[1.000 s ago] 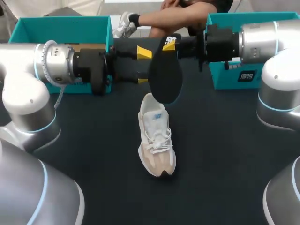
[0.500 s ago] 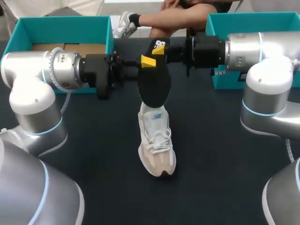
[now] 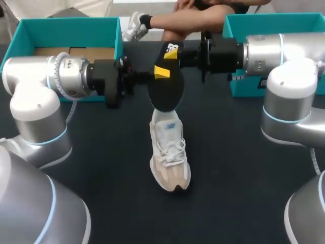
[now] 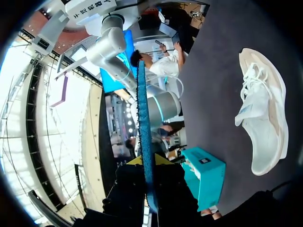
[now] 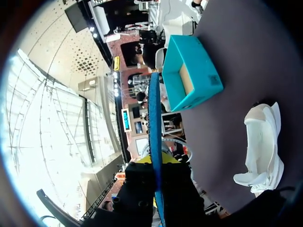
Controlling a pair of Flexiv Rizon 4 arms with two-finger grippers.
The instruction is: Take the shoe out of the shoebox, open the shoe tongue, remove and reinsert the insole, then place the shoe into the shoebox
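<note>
The black insole [image 3: 165, 91] hangs upright in the air over the heel of the white and beige shoe [image 3: 170, 152], which lies on the dark table with its toe toward the front edge. My right gripper [image 3: 175, 51] is shut on the insole's upper end. My left gripper [image 3: 161, 72] is shut on its side edge just below. In the left wrist view the insole's blue edge [image 4: 143, 132] runs out from between my left gripper [image 4: 147, 163], with the shoe [image 4: 262, 123] beside it. In the right wrist view the insole [image 5: 154, 127] likewise stands in my right gripper [image 5: 157, 161], and the shoe [image 5: 260, 146] lies off to one side.
An open teal shoebox [image 3: 66, 30] stands at the back left behind my left arm. A second teal box part [image 3: 254, 23] stands at the back right behind my right arm. Dark tabletop surrounds the shoe on both sides and in front.
My left gripper's fingers have closed from wide open onto the insole. The insole, held by the right gripper, has shifted left toward the left gripper. The shoe has not moved.
</note>
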